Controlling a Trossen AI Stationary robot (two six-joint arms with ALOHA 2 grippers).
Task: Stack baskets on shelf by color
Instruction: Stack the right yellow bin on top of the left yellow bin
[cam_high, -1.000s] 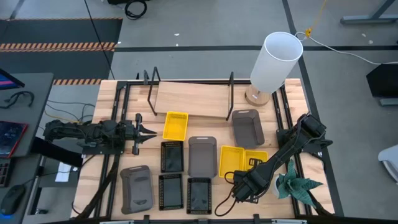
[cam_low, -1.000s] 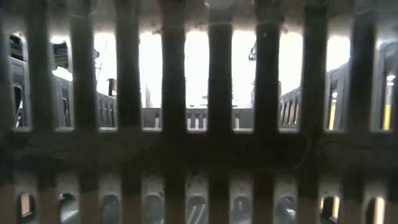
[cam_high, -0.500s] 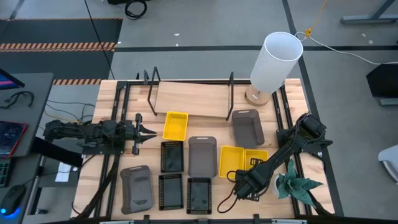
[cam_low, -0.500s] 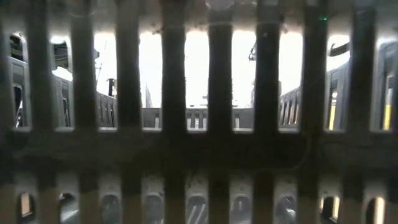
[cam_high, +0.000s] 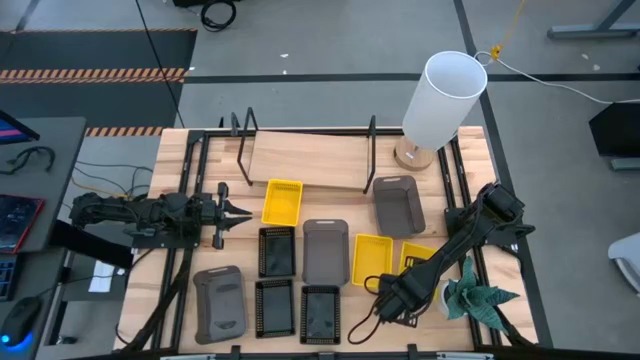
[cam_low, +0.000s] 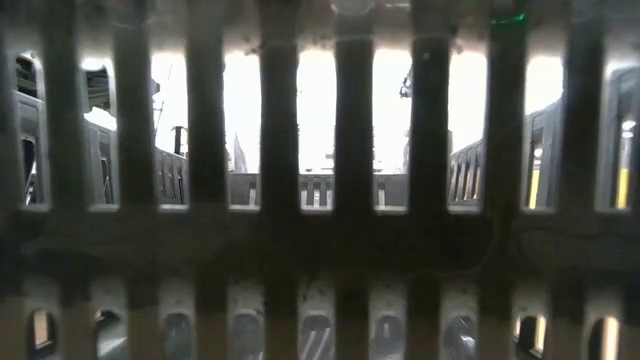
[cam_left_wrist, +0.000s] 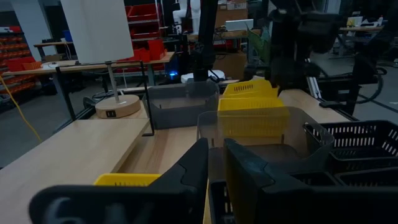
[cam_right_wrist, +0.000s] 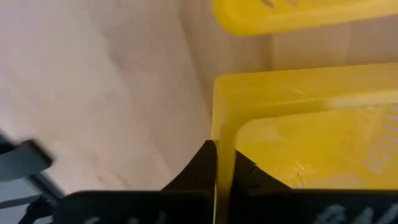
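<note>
In the high view the wooden shelf (cam_high: 305, 160) stands at the table's far side, with a yellow basket (cam_high: 282, 200) flat on the table just in front of it. Grey baskets (cam_high: 325, 250) and black mesh baskets (cam_high: 277, 250) lie flat across the middle and near side. My right gripper (cam_high: 403, 276) is shut on a second yellow basket (cam_high: 420, 253), beside a third yellow basket (cam_high: 372, 258). My left gripper (cam_high: 245, 212) waits at the table's left, level and holding nothing, its fingers close together (cam_left_wrist: 216, 168). A mesh basket wall (cam_low: 320, 240) blocks the low view. My right gripper pinches one side wall of the yellow basket near a corner (cam_right_wrist: 222, 134). One finger (cam_right_wrist: 200, 163) is outside the wall and one finger (cam_right_wrist: 244, 169) is inside the basket. The fingers come from above, slanting down. I cannot tell whether the basket's far end rests on the table.
A lamp with a white shade (cam_high: 443, 95) stands on a round wooden base (cam_high: 415, 155) at the far right corner. A green plant (cam_high: 475, 298) sits at the near right edge. Bare slatted tabletop (cam_high: 175, 270) shows around the left arm.
My right gripper has drawn the held yellow basket a little toward the table's right edge. A strip of bare table now shows between it and the neighbouring yellow basket. The left arm has kept still.
</note>
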